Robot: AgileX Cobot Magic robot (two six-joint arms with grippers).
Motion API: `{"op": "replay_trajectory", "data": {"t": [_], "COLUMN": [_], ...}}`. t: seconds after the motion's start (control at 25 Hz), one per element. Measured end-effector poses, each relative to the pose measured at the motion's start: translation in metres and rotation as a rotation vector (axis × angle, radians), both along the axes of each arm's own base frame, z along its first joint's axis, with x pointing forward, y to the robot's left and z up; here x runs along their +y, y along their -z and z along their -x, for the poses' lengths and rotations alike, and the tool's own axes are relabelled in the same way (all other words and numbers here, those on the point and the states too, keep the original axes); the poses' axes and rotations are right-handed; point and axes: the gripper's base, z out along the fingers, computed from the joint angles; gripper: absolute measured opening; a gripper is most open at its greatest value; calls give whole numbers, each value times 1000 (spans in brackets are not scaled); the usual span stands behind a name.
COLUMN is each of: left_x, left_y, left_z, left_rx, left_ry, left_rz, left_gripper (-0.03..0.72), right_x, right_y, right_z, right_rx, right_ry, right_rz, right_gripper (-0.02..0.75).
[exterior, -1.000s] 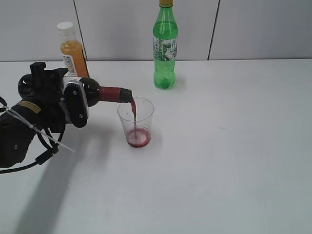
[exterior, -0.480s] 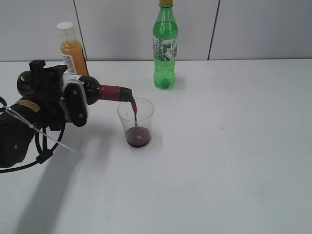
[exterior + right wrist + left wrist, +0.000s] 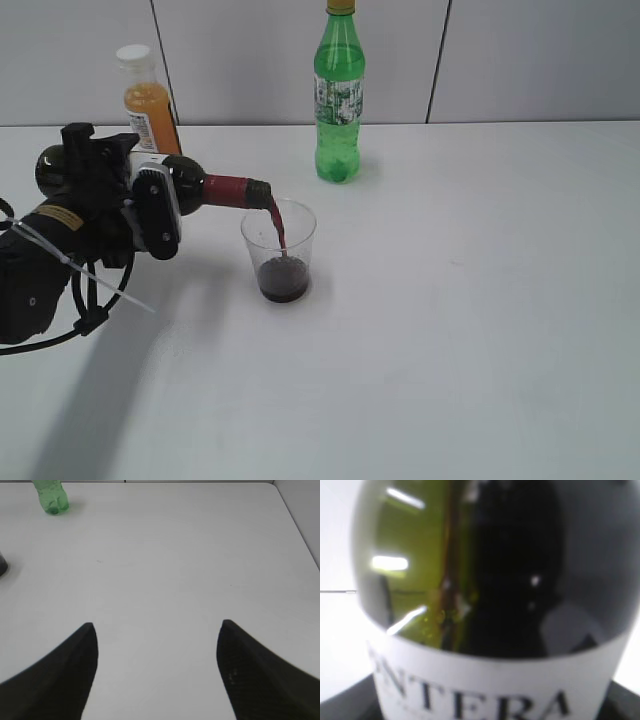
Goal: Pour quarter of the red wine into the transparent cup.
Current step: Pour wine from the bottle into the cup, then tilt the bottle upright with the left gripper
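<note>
On the left side of the white matte table (image 3: 480,350), the left gripper (image 3: 150,215) is clamped on the body of the wine bottle (image 3: 195,188) and holds it in the air. The black arm, with cables and a white tie, reaches in from the lower left edge. The bottle is the larger of the task's two things. Its long axis lies almost horizontal; the base points to the left and the mouth points to the right, tipped a little downward. The glass is dark and shiny, and the neck is covered by dark red foil. In the left wrist view the bottle (image 3: 490,580) fills the picture: green-tinted glass with light reflections, and a white label with black letters below.

From the mouth a thin stream of the red wine (image 3: 277,228) falls in a curve into the transparent cup (image 3: 279,255). The cup stands upright on the table, just right of the bottle mouth and below it. It is clear thin plastic, round, narrower at the base. Dark red liquid fills its lower part.

Behind the gripper stands an orange juice bottle (image 3: 148,105) with a white cap. Farther right, near the wall, stands a tall green plastic bottle (image 3: 340,95).

The right gripper (image 3: 157,630) has its two dark, textured fingers wide apart over bare table, holding nothing.
</note>
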Motion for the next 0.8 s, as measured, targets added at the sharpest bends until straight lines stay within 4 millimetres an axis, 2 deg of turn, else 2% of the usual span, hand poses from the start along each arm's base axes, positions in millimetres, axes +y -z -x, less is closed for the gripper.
{"op": "replay_trajectory", "data": {"t": [0.36, 0.8], "left_x": [-1, -7], "left_y": [0, 4], "left_z": [0, 1], "left_rx": [-3, 60], "left_ry": [13, 15], "left_rz": [-1, 274], "left_gripper": [551, 551], "right_x": [0, 0], "right_y": [0, 0], "right_z": [0, 0], "right_rx": [0, 0], "right_ry": [0, 0], "right_rz": [0, 0], "right_gripper": [593, 593]}}
